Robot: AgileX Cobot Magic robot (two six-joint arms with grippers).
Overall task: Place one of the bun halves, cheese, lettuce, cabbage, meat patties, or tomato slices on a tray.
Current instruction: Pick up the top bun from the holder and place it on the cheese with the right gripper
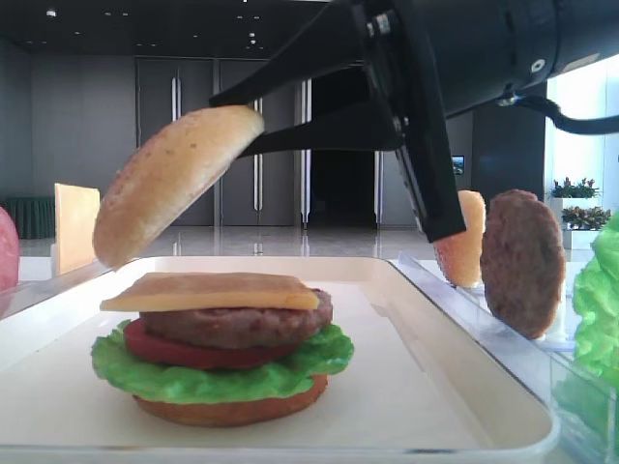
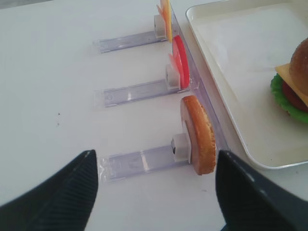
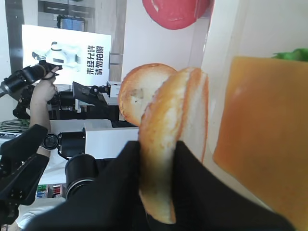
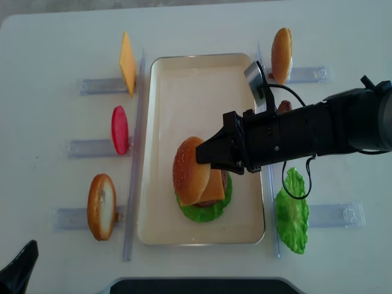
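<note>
My right gripper (image 4: 205, 156) is shut on the domed sesame bun top (image 4: 190, 170), pinching its edge between both fingers (image 3: 122, 183). The bun top (image 1: 174, 184) hangs tilted just above and to the left of a stack on the cream tray (image 4: 184, 79). That stack has cheese (image 1: 208, 290) on top, then a meat patty (image 1: 242, 324), a tomato slice (image 1: 155, 346), lettuce (image 1: 213, 379) and a flat bottom bun (image 1: 227, 411). My left gripper (image 2: 156, 192) is open and empty, low over the table to the left of the tray (image 2: 231, 57).
Clear racks flank the tray. On the left stand a cheese slice (image 4: 127, 63), a tomato slice (image 4: 119, 130) and a bun half (image 4: 101, 206). On the right are another bun half (image 4: 282, 55), a patty (image 1: 522, 261) and a lettuce leaf (image 4: 292, 211).
</note>
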